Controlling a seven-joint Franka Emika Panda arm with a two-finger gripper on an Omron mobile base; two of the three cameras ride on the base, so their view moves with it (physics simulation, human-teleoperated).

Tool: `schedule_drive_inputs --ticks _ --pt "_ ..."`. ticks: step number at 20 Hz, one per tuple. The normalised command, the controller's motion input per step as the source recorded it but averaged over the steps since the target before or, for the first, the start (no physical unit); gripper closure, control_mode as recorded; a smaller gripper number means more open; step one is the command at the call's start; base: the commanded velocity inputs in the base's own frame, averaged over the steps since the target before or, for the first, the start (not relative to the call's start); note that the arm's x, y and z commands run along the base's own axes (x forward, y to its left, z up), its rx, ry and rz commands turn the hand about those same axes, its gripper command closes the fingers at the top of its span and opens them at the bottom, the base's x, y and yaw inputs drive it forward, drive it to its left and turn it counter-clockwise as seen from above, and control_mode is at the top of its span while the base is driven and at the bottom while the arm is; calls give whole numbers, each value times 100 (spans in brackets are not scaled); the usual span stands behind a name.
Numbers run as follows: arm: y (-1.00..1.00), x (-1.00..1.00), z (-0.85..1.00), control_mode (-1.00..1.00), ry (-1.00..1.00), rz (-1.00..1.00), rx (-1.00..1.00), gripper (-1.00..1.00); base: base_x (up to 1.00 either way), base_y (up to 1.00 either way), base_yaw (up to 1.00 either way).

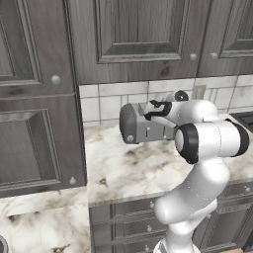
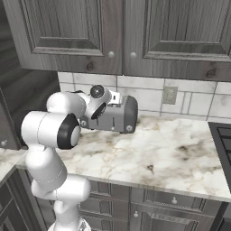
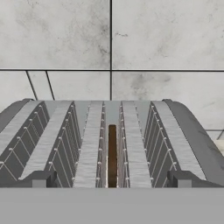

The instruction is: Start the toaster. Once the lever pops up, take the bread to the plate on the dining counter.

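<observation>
The gray toaster (image 1: 134, 124) (image 2: 115, 116) stands at the back of the marble worktop against the tiled wall. My gripper (image 1: 149, 114) (image 2: 114, 98) (image 3: 112, 181) hovers just above its top, open, with nothing between the fingertips (image 3: 41, 179). In the hand view the toaster's slots (image 3: 89, 144) run away from me. The brown edge of the bread (image 3: 112, 155) sits low in the middle slot. At the near left a marble slab (image 1: 39, 222) looks like the dining counter. A dark round rim (image 1: 2, 244) at its corner may be the plate, but too little shows to tell.
Gray wall cabinets (image 1: 133, 34) (image 2: 135, 31) hang low over the toaster. A dark cooktop (image 1: 245, 118) (image 2: 223, 135) lies on the worktop's right. A tall cabinet (image 1: 34, 123) bounds the left. A wall socket (image 2: 169, 94) sits right of the toaster. Drawers (image 2: 149, 212) are below.
</observation>
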Motion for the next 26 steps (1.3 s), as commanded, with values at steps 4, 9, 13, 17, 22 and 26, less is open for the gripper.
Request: schedule_drive_inputs --ticks 4,9,13,17,22,26 --pt "0 0 0 -100 0 0 0 -100 0 0 0" --pt "0 0 0 -100 0 0 0 -100 0 0 0" --pt "0 0 0 -100 0 0 0 -100 0 0 0" --pt "0 0 0 -100 0 0 0 -100 0 0 0" --pt "0 0 0 -100 0 0 0 -100 0 0 0" --pt "0 0 0 -100 0 0 0 -100 0 0 0"
